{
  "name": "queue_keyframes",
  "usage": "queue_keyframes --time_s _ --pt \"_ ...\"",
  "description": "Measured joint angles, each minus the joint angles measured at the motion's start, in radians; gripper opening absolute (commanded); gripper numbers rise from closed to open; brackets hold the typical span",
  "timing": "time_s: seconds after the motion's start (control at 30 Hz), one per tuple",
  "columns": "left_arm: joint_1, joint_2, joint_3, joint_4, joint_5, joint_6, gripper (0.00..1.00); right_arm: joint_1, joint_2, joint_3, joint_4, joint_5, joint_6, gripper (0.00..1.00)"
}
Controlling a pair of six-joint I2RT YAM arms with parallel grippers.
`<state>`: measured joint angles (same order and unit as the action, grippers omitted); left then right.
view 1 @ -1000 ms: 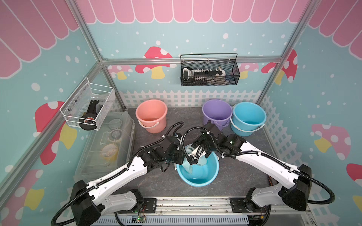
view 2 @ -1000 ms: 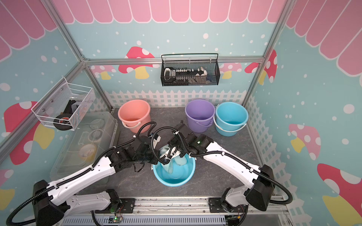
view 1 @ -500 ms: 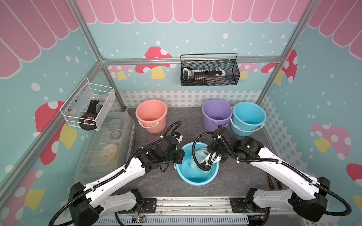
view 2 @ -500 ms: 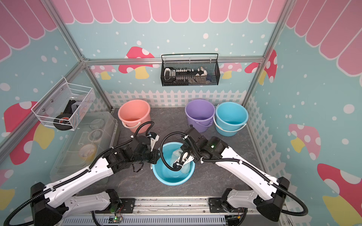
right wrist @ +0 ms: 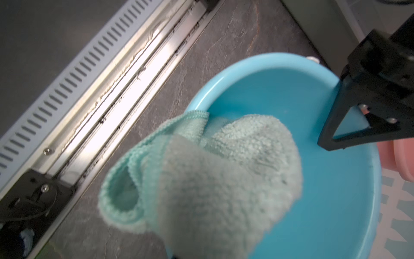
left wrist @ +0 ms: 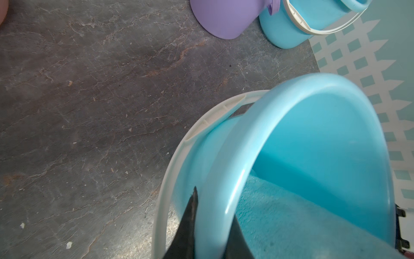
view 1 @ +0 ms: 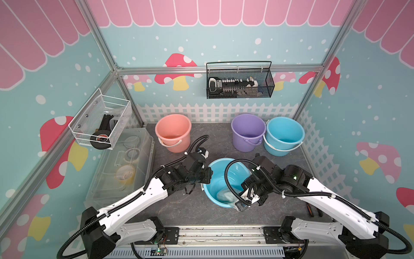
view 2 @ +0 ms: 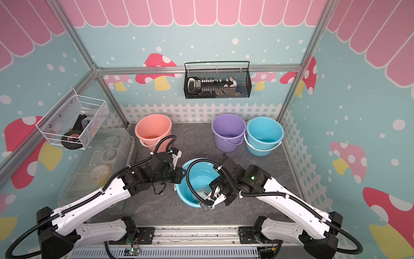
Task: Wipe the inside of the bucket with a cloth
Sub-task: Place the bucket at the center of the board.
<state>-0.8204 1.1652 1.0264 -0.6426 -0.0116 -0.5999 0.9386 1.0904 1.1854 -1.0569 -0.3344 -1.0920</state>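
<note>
The light blue bucket stands at the front middle of the table, its white handle hanging down outside. My left gripper is shut on the bucket's left rim, one finger outside and one inside; its black fingers also show in the right wrist view. The pale aqua-green cloth lies bunched against the near inner wall. My right gripper is shut on the cloth, which hides its fingertips.
At the back stand a pink bucket, a purple bucket and a second blue bucket. A clear plastic box fills the left side. The metal rail runs just in front of the bucket. A white fence edges the walls.
My right gripper has carried the cloth from the bucket's far left wall across the inside to its near side. The left gripper has kept its hold on the rim.
</note>
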Motion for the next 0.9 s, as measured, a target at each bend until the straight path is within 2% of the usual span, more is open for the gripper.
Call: queue_keyframes --time_s 0.2,0.33,0.57,0.77,0.9 --pt "0.003 0.009 0.013 -0.005 -0.02 -0.023 0.0 0.012 0.0 -0.14 0.343 -0.053 0.253 0.0" --pt "0.015 0.01 0.022 -0.004 -0.039 -0.044 0.0 0.013 0.023 -0.166 0.584 0.036 0.468 0.0" --pt "0.101 0.04 0.038 0.003 -0.053 -0.094 0.0 0.017 0.072 -0.05 0.737 0.413 0.727 0.0" --pt "0.228 0.12 0.084 0.003 -0.043 -0.124 0.0 0.017 0.072 0.122 0.747 0.784 0.821 0.0" --pt "0.301 0.181 0.13 -0.006 -0.037 -0.129 0.0 0.017 0.054 0.2 0.743 0.966 0.838 0.0"
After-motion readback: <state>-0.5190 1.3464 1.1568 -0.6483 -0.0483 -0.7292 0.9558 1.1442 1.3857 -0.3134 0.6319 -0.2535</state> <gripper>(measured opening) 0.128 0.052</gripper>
